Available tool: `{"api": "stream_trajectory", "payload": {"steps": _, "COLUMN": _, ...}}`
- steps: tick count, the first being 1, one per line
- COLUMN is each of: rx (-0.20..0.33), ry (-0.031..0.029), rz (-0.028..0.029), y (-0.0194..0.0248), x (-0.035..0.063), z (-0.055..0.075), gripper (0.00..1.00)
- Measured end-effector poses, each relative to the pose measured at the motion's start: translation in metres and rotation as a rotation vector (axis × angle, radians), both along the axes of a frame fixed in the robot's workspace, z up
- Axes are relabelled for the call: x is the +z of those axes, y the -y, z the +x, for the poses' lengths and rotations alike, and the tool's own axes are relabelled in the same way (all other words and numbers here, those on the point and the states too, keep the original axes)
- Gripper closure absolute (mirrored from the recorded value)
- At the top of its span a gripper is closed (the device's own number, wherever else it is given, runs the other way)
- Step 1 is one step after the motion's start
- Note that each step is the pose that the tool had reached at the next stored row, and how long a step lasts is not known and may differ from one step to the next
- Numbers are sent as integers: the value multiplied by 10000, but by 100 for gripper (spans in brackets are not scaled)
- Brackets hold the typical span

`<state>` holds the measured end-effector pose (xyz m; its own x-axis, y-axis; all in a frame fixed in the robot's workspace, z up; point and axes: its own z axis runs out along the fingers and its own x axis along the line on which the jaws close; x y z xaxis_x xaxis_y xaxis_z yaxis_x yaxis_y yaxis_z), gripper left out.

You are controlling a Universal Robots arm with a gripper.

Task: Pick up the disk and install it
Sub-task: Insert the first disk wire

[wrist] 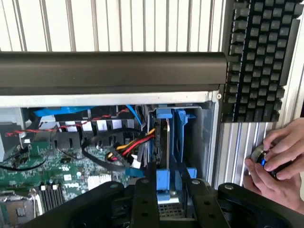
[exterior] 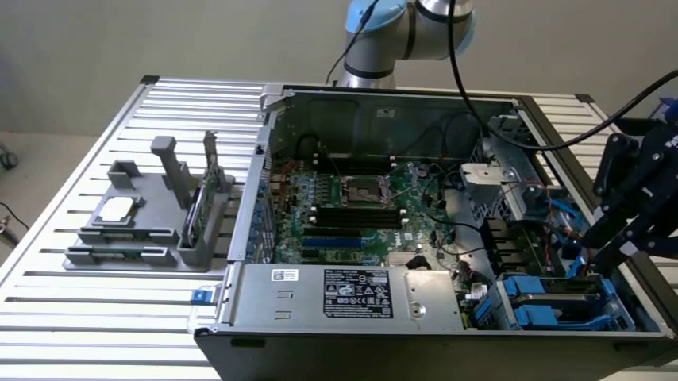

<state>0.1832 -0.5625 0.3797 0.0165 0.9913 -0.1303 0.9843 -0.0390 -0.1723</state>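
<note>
The disk (wrist: 167,142) stands on edge in the blue drive cage (wrist: 183,137) at a corner of the open computer case, its blue frame (wrist: 166,183) nearest me. My gripper (wrist: 171,197) hangs right over it. The black fingers (wrist: 145,199) flank the blue frame with a slight gap on one side, so the gripper is open and nothing is lifted. In the exterior view the arm's black wrist assembly (exterior: 636,198) hovers above the blue drive bays (exterior: 551,305) at the case's right front corner.
Red, yellow and black cables (wrist: 128,147) run beside the cage, above the motherboard (exterior: 360,206). A keyboard (wrist: 256,61) lies outside the case, and a person's hands (wrist: 278,161) hold a small device near it. A grey holder (exterior: 138,226) with a chip and card stands on the exterior view's left.
</note>
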Motion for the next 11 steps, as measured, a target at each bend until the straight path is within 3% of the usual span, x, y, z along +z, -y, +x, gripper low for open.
{"api": "stream_trajectory", "payload": {"steps": 5, "rx": 4, "ry": 0, "rz": 30, "y": -1, "x": 4, "z": -195, "gripper": 69}}
{"api": "stream_trajectory", "payload": {"steps": 11, "rx": 53, "ry": 0, "rz": 152, "y": -9, "x": 4, "z": -368, "gripper": 69}}
